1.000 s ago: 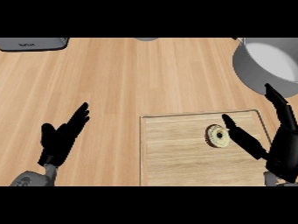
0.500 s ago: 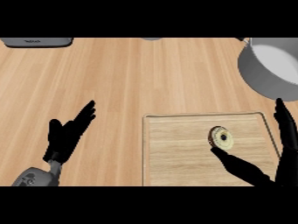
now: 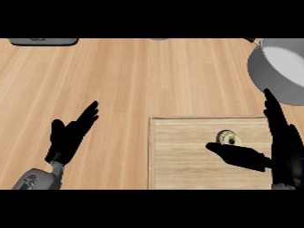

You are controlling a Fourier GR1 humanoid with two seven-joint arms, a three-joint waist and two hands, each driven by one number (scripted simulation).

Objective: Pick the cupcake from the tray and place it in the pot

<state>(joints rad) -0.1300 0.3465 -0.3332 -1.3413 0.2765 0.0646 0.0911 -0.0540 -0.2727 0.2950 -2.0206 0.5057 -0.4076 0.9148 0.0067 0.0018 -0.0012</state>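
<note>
The cupcake [image 3: 230, 137] is lying on the wooden tray [image 3: 180, 169], toward the tray's upper right. The right hand [image 3: 282, 151] is spreading wide around it: the thumb is lying at the cupcake's 6 o'clock, its tip just beside the cake, while the straight fingers [image 3: 273, 111] are rising at its 3 o'clock, holding nothing. Compared with half a second earlier, the thumb is sitting closer to the cupcake. The grey pot [image 3: 287, 71] is standing at 1 o'clock from the cupcake, off the tray, near the fingertips. The left hand [image 3: 72, 133] is resting open at 9 o'clock, well apart, on the bare counter [image 3: 147, 80], unchanged. A dark object [image 3: 43, 41] is showing at the far 11 o'clock edge.
</note>
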